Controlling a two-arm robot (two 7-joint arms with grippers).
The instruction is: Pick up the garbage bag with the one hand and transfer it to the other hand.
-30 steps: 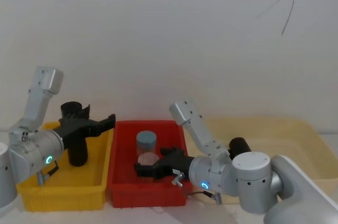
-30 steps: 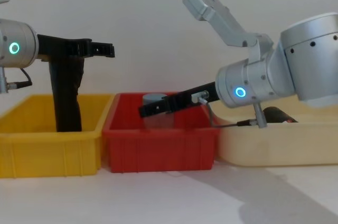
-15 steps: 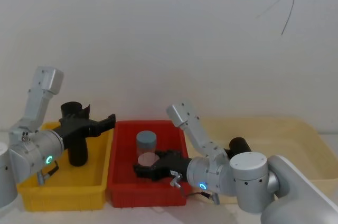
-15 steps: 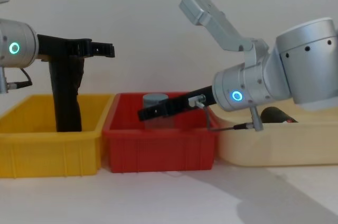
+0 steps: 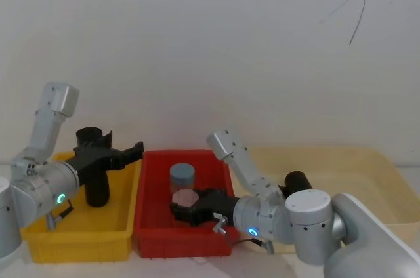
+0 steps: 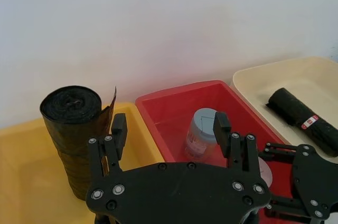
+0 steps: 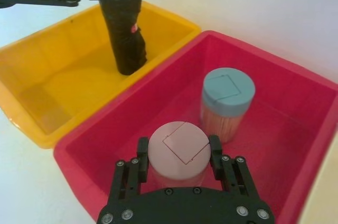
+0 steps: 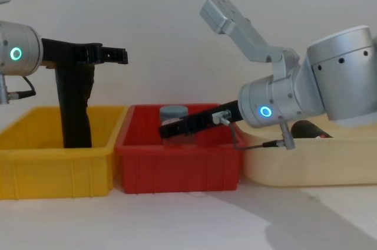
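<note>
R gripper (image 7: 178,156) has crept fwd, jaws closed on pink-lid jar (image 7: 178,150); garbage bag (image 6: 305,120) untouched behind. L gripper (image 6: 170,131) open, idle beside plain roll (image 6: 74,134).

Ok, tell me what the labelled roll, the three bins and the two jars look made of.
Labelled roll: thin plastic film, matte black, with a paper-looking band. Yellow bin, red bin and beige bin: moulded plastic, smooth with a slight sheen. Blue-lidded jar and pink-lidded jar: likely clear plastic bodies with matte lids.
</note>
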